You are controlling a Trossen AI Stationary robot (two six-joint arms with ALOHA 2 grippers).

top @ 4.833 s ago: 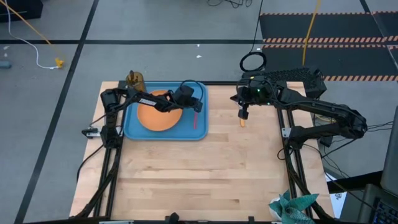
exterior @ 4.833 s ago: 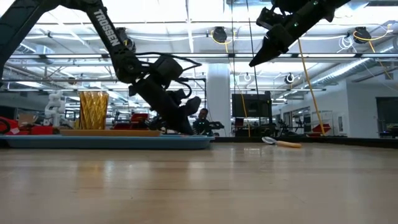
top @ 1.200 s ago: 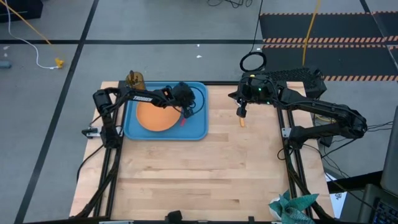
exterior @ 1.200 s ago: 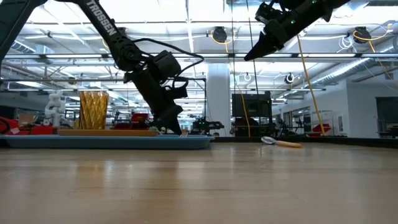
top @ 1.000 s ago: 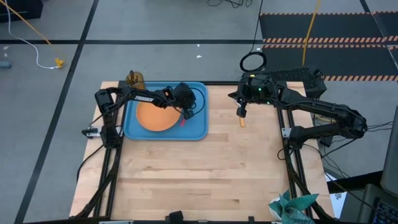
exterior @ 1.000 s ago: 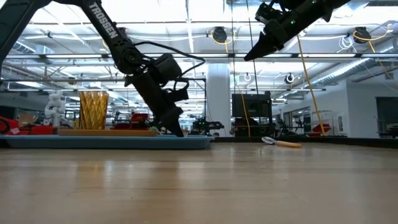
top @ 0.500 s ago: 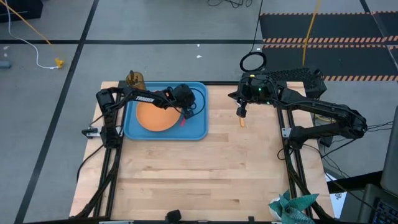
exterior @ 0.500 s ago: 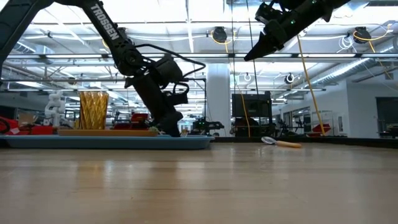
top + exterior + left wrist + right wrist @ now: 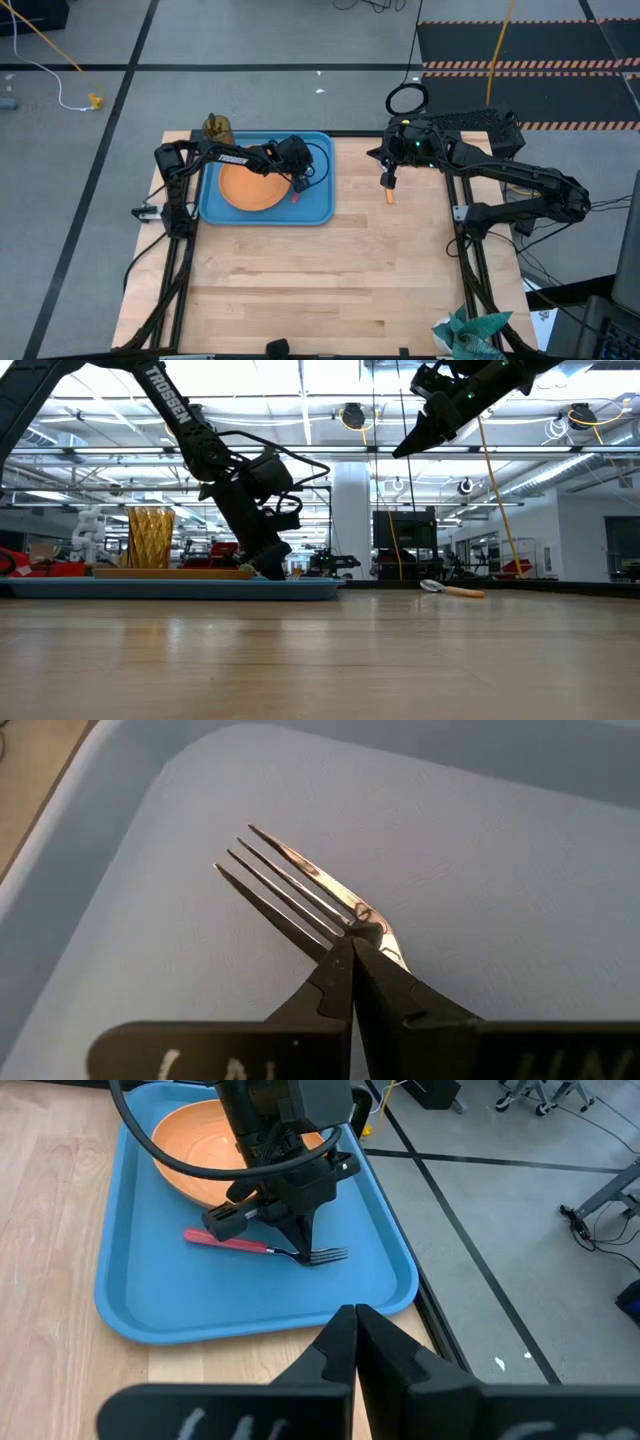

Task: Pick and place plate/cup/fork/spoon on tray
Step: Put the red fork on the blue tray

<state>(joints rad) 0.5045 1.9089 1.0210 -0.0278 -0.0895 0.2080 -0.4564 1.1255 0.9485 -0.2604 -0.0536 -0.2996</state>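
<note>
The light-blue tray [image 9: 318, 207] lies at the table's far left and holds the orange plate [image 9: 245, 186]. The amber cup [image 9: 216, 127] stands at the tray's far left corner. The red-handled fork [image 9: 240, 1243] lies on the tray floor just right of the plate. My left gripper [image 9: 353, 948] is low over the tray, shut on the fork. The orange-handled spoon [image 9: 389, 196] lies on the bare table right of the tray and also shows in the low view [image 9: 452, 590]. My right gripper [image 9: 388, 181] is shut and empty, high above the spoon. My left gripper pinches the fork's metal neck [image 9: 372, 923], between the tines and the handle, at its fingertips. The fingers come from above, slanting down. The fork lies on the tray floor, with the tines [image 9: 280, 880] past the fingertips and the red handle [image 9: 222, 1238] out to the other side.
The near half of the wooden table [image 9: 320, 280] is bare. A green cloth [image 9: 470, 330] lies at the near right corner. A black cable loop [image 9: 405, 98] lies on the floor past the far edge. The arms' frame posts stand along both side edges.
My left gripper's fingertips have shifted a little toward the table's left, staying low over the tray and shut. My right gripper has kept still above the spoon.
</note>
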